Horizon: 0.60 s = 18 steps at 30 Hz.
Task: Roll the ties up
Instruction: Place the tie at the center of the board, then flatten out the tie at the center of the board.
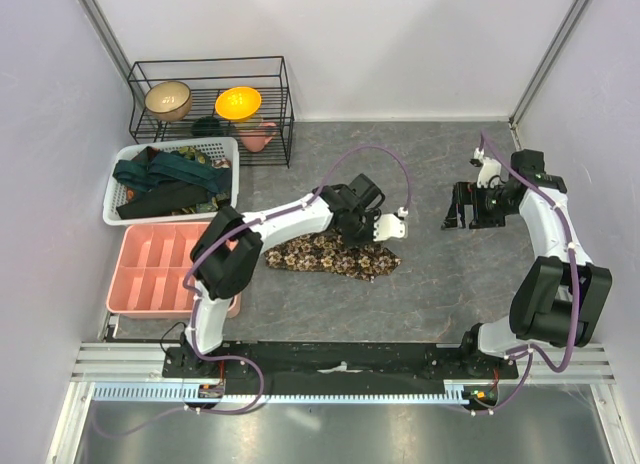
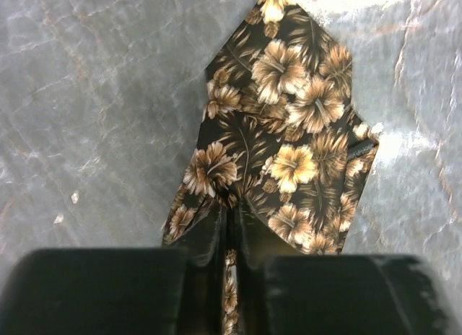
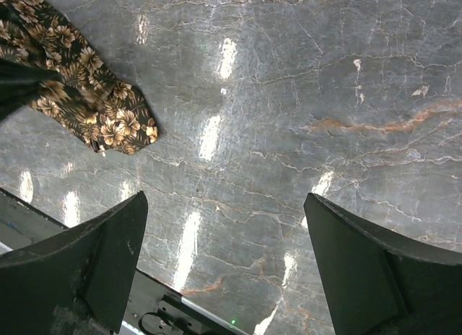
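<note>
A brown-and-tan flowered tie [image 1: 330,255] lies folded flat on the grey table, its pointed wide end to the right. In the left wrist view the tie [image 2: 289,125] spreads ahead of my fingers. My left gripper [image 2: 231,212] is shut on a fold of this tie, with fabric showing in the narrow slit between the jaws; from above the left gripper [image 1: 372,227] sits over the tie's upper right edge. My right gripper [image 3: 224,234] is wide open and empty above bare table; from above the right gripper [image 1: 462,206] hovers right of the tie. The tie's end [image 3: 94,104] shows at the right wrist view's upper left.
A white mesh basket [image 1: 115,199] at the left holds dark teal and black ties [image 1: 170,179]. A pink compartment tray [image 1: 160,269] lies in front of it. A black wire rack [image 1: 212,104] with bowls stands at the back left. The rail [image 3: 144,306] borders the table's near edge.
</note>
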### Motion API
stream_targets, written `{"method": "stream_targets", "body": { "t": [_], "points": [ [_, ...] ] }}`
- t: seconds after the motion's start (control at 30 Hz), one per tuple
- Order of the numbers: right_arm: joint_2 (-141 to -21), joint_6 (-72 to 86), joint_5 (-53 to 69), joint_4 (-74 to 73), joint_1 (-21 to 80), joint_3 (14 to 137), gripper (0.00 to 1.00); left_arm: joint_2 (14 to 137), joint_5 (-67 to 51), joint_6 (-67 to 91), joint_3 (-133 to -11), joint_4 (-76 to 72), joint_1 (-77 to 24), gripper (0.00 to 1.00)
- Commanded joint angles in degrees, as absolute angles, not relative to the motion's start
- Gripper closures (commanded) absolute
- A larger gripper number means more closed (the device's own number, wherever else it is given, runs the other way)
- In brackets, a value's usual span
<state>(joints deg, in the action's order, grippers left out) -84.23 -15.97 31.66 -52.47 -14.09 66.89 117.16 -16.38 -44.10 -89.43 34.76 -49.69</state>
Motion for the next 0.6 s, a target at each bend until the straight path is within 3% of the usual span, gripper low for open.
{"method": "stream_targets", "body": {
  "t": [0.0, 0.3, 0.57],
  "points": [
    [-81.66, -19.25, 34.19, -49.41, -13.10, 65.40, 0.05, 108.30, -19.15, -38.70, -90.62, 34.89, -44.93, 0.98],
    [-79.28, -18.90, 24.71, -33.76, 8.94, 56.70, 0.19, 87.82, -23.91, -22.61, -81.14, 38.05, -18.06, 0.98],
    [-87.35, -21.88, 8.10, -20.75, 37.95, 54.67, 0.28, 77.26, -22.67, -17.23, -71.55, 38.50, -4.93, 0.98]
  ]
}}
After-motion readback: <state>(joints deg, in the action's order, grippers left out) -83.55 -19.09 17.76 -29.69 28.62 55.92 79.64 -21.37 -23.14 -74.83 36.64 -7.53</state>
